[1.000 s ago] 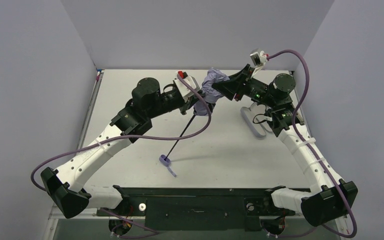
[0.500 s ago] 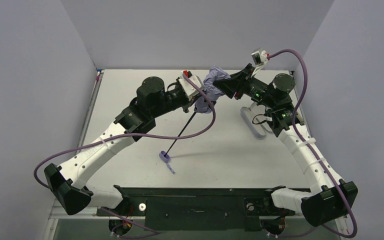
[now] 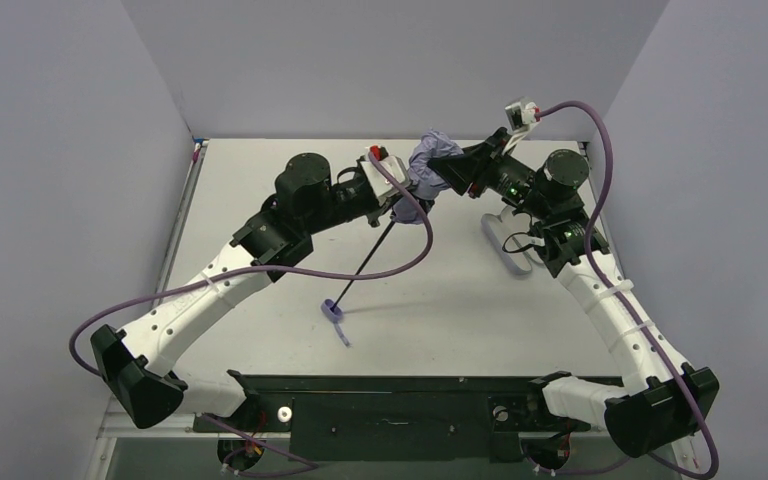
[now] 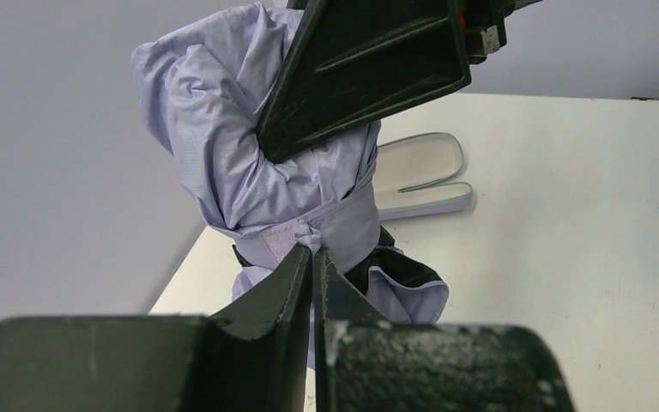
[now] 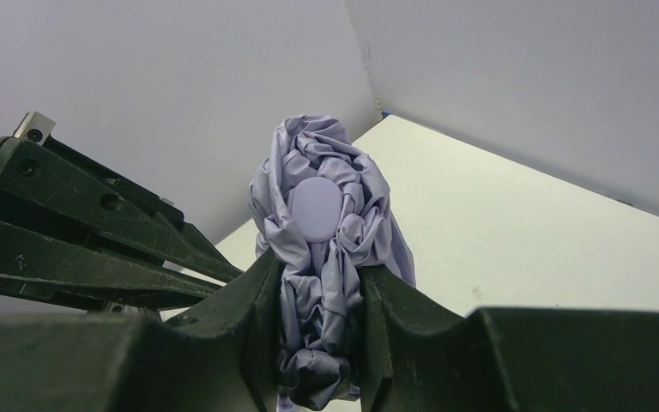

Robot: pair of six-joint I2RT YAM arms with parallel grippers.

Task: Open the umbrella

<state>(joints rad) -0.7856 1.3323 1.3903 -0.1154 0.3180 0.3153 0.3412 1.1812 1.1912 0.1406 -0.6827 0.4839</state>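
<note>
The umbrella [image 3: 428, 160] is held off the table at the back centre, its lavender canopy [image 4: 223, 129] bunched and folded, with black lining showing below. Its thin black shaft [image 3: 365, 265] slants down to the small lavender handle [image 3: 332, 312], which rests on the table with its wrist loop. My right gripper [image 5: 317, 292] is shut around the canopy [image 5: 317, 206] near its top cap. My left gripper [image 4: 313, 253] is shut on the canopy's wrap strap [image 4: 279, 242] at the lower end of the bundle. The two grippers almost touch.
The separate pale fabric sleeve [image 3: 508, 245] lies flat on the table at the right, under my right arm; it also shows in the left wrist view [image 4: 420, 176]. Purple cables loop from both wrists. Grey walls close the back and sides.
My left wrist has shifted a little right and back toward the canopy. The handle end has slid slightly on the table. The right gripper has barely moved.
</note>
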